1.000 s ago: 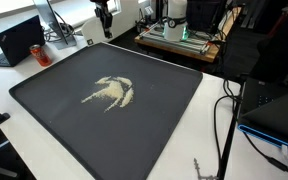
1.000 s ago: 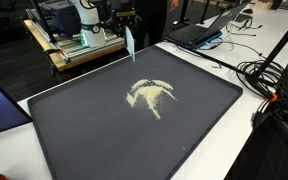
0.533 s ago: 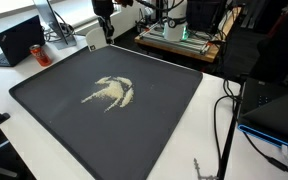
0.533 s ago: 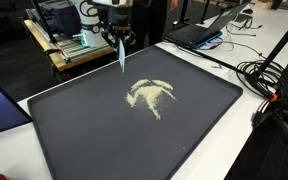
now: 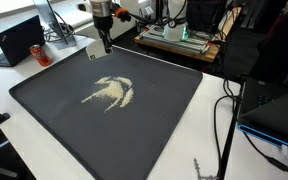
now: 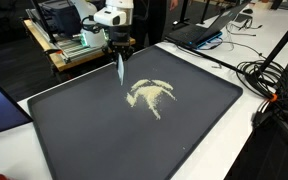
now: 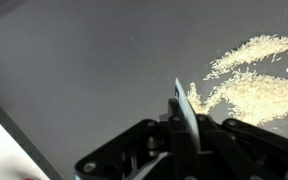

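Since the earlier frames, the gripper [image 6: 119, 50] has come away from the far edge of the mat [image 6: 94, 135] and now hangs above its dark surface, lower and closer to the grain pile [image 6: 150, 95]. Its fingers are closed narrowly on a thin flat scraper [image 6: 120, 70], which points straight down, its lower end well clear above the mat.

In an exterior view the gripper [image 5: 102, 36] sits near the mat's [image 5: 54, 115] back edge, with the pale scraper [image 5: 98, 50] below it and the grain pile [image 5: 112, 92] a little way toward the camera. The pile lies near the middle of the mat, spread in curved streaks like a splash.

In the wrist view the scraper [image 7: 185, 112] rises as a narrow upright blade from the black gripper [image 7: 184, 138]. The grain pile [image 7: 246, 88] lies just beside it to the right, apart from the blade.

A white table [image 5: 212, 125] borders the mat. An open laptop [image 5: 19, 40] stands beyond one corner, and cables [image 6: 269, 85] trail over the table.
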Controlling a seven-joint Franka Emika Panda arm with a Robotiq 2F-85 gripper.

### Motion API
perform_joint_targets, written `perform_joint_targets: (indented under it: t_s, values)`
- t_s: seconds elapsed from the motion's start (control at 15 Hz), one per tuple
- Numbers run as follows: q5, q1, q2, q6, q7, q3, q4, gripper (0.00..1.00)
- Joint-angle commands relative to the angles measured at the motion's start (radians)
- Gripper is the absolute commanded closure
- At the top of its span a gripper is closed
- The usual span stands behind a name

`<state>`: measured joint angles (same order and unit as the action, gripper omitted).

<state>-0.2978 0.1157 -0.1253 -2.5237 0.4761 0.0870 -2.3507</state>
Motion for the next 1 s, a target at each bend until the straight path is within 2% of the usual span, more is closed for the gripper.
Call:
perform_joint_targets:
  t_s: [0.0,0.07,0.53,0.93]
  values:
    - [0.006,-0.024,0.001,0.001,-0.005,0.024,0.002,0.96]
    - [0.006,-0.024,0.001,0.001,-0.005,0.024,0.003,0.99]
    - [0.019,-0.034,-0.092,-0.127,-0.041,0.033,0.017,0.99]
    - [-0.004,-0.072,-0.19,-0.197,-0.037,0.079,0.036,0.99]
